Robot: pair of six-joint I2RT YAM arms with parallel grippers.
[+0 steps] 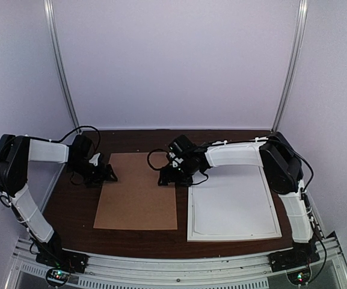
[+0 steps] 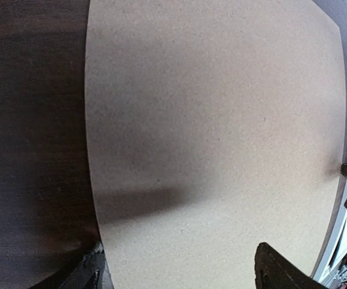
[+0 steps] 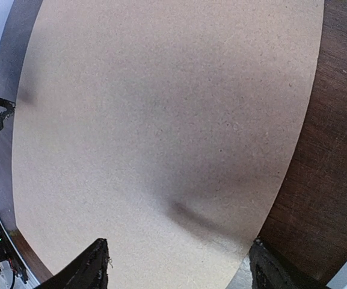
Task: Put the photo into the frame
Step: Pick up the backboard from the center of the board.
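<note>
flanking the board [image 1: 136, 198] at ten and two o'clock, released left end effector [image 1: 109, 176] and right end effector [image 1: 165, 179] may push unevenly, skewing it.

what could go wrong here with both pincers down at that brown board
1. The brown board lies flat on the table. The open left pincer and right pincer sit at its opposite edges, so fingers may scrape the table or slip off the thin edge.
2. An uneven pull could slide the board into the white frame close beside it.
</note>
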